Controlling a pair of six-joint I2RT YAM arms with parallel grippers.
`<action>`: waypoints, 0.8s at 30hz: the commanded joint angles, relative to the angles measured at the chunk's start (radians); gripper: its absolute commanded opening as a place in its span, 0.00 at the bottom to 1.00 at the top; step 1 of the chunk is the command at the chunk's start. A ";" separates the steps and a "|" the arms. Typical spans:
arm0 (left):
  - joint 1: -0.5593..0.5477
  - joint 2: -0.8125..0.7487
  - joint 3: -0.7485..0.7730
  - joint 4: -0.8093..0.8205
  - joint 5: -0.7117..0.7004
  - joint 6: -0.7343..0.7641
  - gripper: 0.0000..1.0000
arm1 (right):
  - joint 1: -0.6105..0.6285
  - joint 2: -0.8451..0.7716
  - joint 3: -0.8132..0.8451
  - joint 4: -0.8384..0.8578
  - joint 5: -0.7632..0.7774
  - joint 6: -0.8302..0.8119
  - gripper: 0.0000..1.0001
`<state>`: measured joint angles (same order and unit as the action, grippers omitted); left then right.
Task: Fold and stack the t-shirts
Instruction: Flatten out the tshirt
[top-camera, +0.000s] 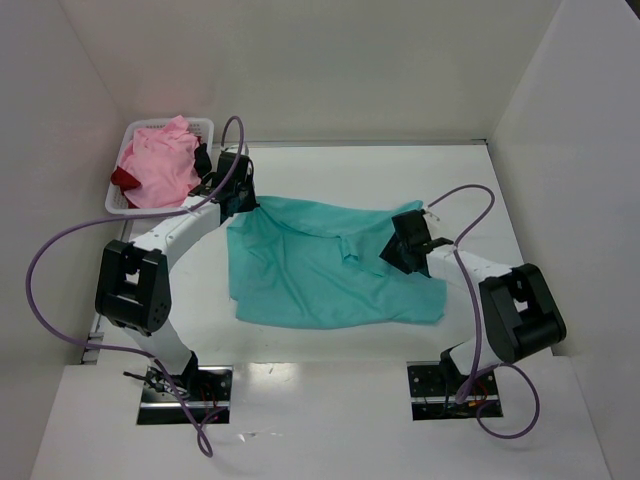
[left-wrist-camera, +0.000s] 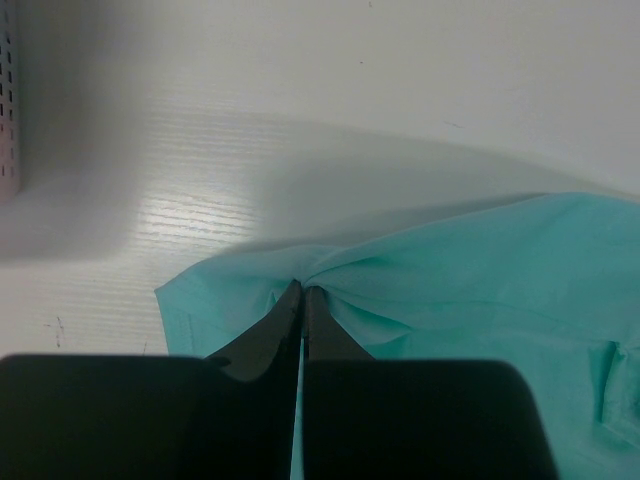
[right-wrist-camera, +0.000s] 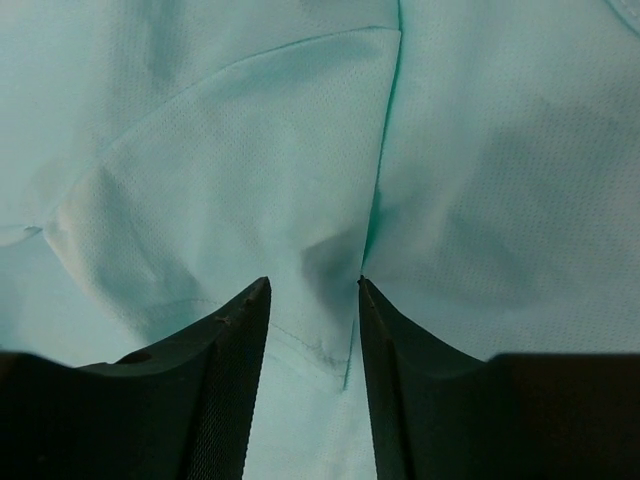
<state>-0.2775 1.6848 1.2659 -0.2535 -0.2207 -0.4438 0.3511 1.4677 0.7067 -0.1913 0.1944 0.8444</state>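
The teal-turquoise t-shirt (top-camera: 320, 270) lies spread and rumpled on the white table between the arms. My left gripper (top-camera: 240, 200) is shut on the shirt's far left corner; the left wrist view shows the jaws (left-wrist-camera: 302, 290) pinching a gathered fold of the teal cloth (left-wrist-camera: 470, 290). My right gripper (top-camera: 392, 252) is open, low over the shirt's right part; in the right wrist view its jaws (right-wrist-camera: 313, 285) straddle a hemmed flap of the teal cloth (right-wrist-camera: 220, 150). The light pink t-shirt (top-camera: 160, 165) and the dark red t-shirt (top-camera: 124, 178) lie in the basket.
A white plastic lattice basket (top-camera: 205, 128) stands at the far left corner, its wall also at the left edge of the left wrist view (left-wrist-camera: 8, 100). White walls enclose the table on three sides. Purple cables loop off both arms.
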 joint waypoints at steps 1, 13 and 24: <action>0.004 -0.039 0.020 0.040 0.007 0.017 0.00 | 0.006 -0.024 0.034 0.013 -0.018 0.004 0.46; 0.004 -0.039 0.020 0.040 0.007 0.017 0.00 | 0.006 0.045 0.043 -0.009 0.005 0.004 0.38; 0.014 -0.039 0.010 0.040 0.007 0.017 0.00 | 0.006 0.052 0.047 -0.010 0.034 -0.016 0.13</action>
<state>-0.2733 1.6848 1.2659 -0.2531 -0.2188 -0.4438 0.3511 1.5017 0.7277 -0.2157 0.2028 0.8299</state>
